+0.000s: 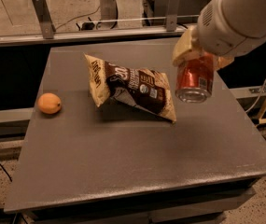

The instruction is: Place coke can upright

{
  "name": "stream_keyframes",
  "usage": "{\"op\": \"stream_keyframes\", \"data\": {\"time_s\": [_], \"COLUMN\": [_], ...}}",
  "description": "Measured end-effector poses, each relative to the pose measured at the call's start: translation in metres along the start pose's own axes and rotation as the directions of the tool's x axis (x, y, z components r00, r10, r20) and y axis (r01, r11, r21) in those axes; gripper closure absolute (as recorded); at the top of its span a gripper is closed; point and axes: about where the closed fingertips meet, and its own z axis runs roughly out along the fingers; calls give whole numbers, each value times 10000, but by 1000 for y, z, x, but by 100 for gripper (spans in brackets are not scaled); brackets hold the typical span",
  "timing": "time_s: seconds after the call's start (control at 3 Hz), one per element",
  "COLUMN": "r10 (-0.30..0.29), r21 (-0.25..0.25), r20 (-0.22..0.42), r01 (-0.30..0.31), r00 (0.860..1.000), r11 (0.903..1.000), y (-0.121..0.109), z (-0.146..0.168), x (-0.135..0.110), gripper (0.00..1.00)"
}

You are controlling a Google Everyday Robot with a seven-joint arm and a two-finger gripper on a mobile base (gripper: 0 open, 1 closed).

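The coke can [195, 78] is red with a silver bottom rim. It hangs tilted in the air above the right part of the grey table [123, 157]. My gripper [197, 54] is shut on the can's upper part, with the white arm reaching in from the upper right. The can's top is hidden by the gripper. The can sits just right of the chip bag and is lifted off the table.
A brown and yellow chip bag [130, 87] lies in the middle of the table. A round orange fruit [49, 103] sits near the left edge. A metal rail and glass wall run behind the table. Cables hang at the right.
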Motion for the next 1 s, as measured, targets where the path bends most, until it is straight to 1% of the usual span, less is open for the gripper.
{"op": "stream_keyframes", "data": {"time_s": [0.33,0.67,1.0], "r10": [-607,-607,-616], "r21": [817,817,1198], "r20": [-42,-44,-576], "r01": [608,609,682], "r00": [9981,9981,9964], "r11": [9948,9948,9905], "y": [-22,-22,-10], "z": [-14,-15,-10], "x": [-3,-3,-7], "gripper": [100,100,100]}}
